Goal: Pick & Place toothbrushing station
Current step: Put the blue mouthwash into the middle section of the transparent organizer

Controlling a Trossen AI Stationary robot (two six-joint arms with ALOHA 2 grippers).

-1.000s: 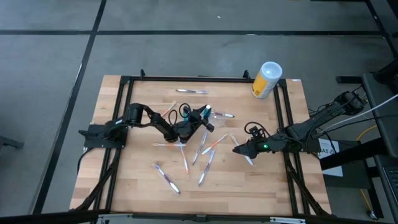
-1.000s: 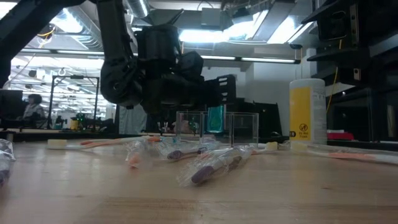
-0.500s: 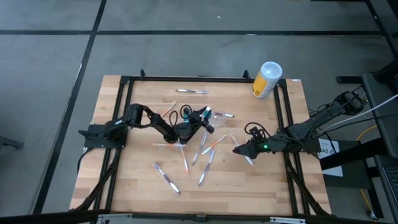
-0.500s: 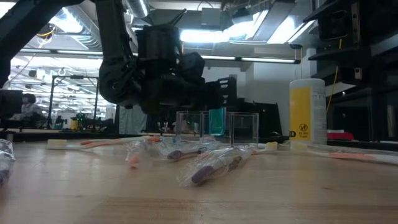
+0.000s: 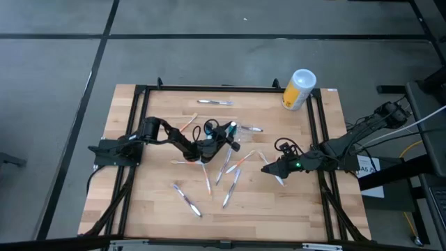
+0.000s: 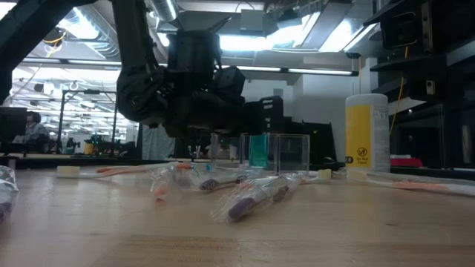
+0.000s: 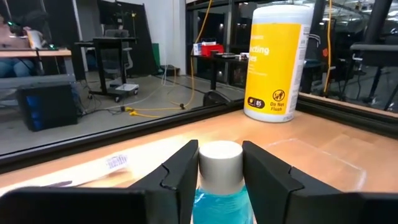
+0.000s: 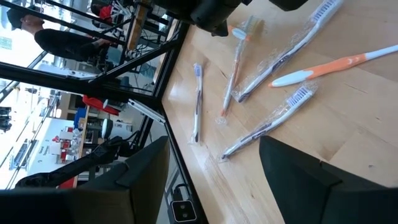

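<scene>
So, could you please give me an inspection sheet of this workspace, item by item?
Surface: wooden table top inside a black frame, no spills seen.
Job's things: toothbrushing station, clear, upright near mid-table.
Clutter: wrapped toothbrushes scattered around the middle; yellow canister at the far right corner.
Grippers: left gripper closed on the white cap of a blue bottle, in the station; right gripper open, empty, well above the right side.
Cables: loose cables off the table by the right arm; yellow cable on the floor.
Surroundings: a person seated far behind; shelving and desks.
</scene>
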